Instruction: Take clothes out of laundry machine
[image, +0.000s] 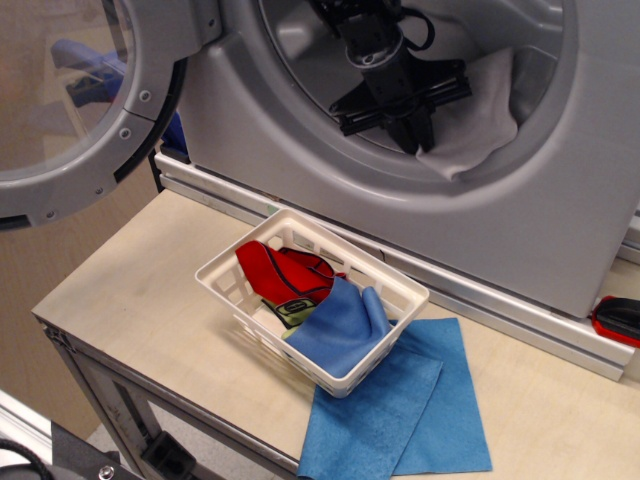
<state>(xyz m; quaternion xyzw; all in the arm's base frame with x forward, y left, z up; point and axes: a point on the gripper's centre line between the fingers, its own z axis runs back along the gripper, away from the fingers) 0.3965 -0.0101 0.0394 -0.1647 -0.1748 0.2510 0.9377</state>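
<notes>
The laundry machine (300, 170) fills the back, with its round windowed door (60, 110) swung open at the left. Inside the drum opening, my black gripper (414, 136) points down at the lower rim of the drum. Its fingers are drawn together on an edge of the pale grey-white cloth (478, 112). The cloth is bunched to the right of the fingers and lies against the drum's lower right wall. Part of it is hidden behind the gripper.
A white plastic basket (402, 289) stands on the wooden table below the drum, holding a red cloth (285, 272) and a blue cloth (338, 328). A blue cloth (405, 420) lies flat under its right corner. A red and black object (618, 318) sits at the right edge.
</notes>
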